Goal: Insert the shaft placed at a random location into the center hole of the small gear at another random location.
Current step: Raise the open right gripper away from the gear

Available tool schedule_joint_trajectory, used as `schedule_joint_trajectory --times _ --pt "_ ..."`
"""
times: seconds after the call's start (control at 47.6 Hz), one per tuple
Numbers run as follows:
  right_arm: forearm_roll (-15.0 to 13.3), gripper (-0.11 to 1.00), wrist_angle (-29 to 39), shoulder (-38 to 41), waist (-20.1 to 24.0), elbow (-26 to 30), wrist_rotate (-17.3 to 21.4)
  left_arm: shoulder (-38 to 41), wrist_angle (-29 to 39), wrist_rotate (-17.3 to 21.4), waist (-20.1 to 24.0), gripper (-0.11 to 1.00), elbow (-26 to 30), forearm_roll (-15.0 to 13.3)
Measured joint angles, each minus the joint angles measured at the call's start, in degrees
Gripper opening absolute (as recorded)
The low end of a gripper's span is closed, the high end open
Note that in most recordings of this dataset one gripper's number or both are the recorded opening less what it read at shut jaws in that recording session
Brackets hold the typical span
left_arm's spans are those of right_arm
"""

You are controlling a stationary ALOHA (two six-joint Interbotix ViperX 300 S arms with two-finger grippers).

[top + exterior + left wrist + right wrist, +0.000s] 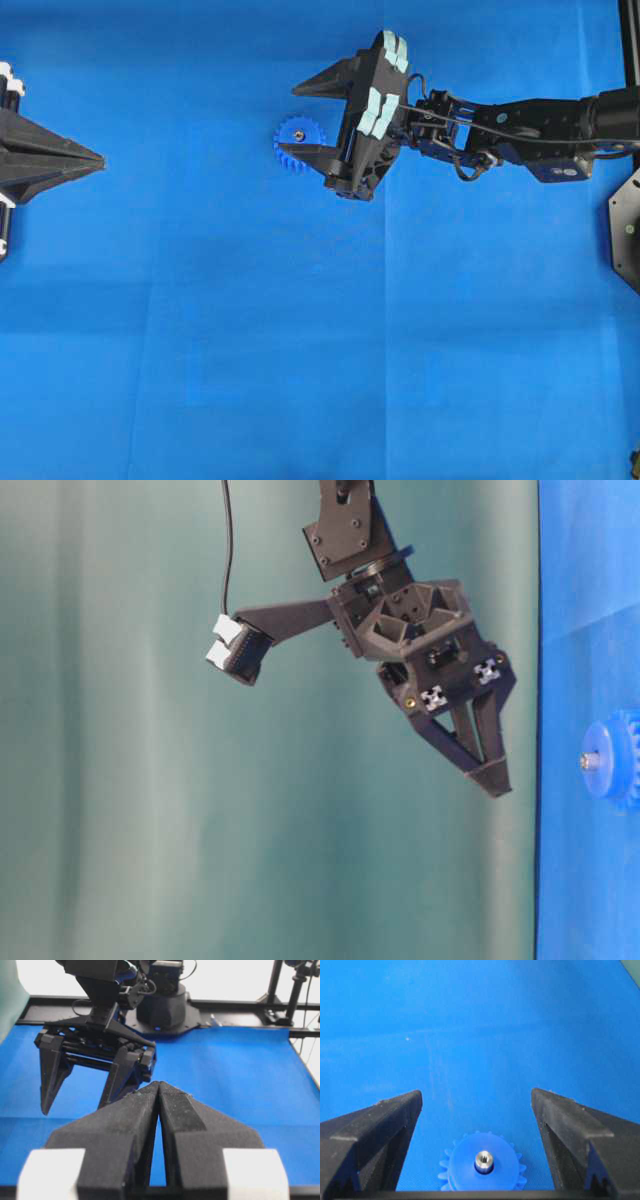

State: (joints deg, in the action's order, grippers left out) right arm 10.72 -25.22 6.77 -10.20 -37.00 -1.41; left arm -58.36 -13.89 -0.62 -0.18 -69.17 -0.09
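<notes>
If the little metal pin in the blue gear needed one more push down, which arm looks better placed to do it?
Probably the right. The right gripper hangs open over the small gear, where the shaft stands in the hub. The left gripper sits shut at the far edge of the blue mat.

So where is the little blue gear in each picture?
Overhead: small gear left of center, beside the right tool.
Table-level: at the right edge.
Left wrist: not visible.
Right wrist: bottom center, below the open tool.
Shared landmark: the shaft standing in its hub.
</notes>
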Motion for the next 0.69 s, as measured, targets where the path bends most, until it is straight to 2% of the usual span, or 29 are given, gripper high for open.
schedule_joint_trajectory --times 0.231,0.693 --pt "0.1 0.77 0.1 -0.6 0.1 -1.6 0.1 0.0 0.0 0.0 0.1 0.00 0.0 0.0" --pt "0.1 0.77 0.1 -8.0 1.0 -10.5 0.4 -0.1 0.0 0.0 0.1 0.00 0.0 0.0"
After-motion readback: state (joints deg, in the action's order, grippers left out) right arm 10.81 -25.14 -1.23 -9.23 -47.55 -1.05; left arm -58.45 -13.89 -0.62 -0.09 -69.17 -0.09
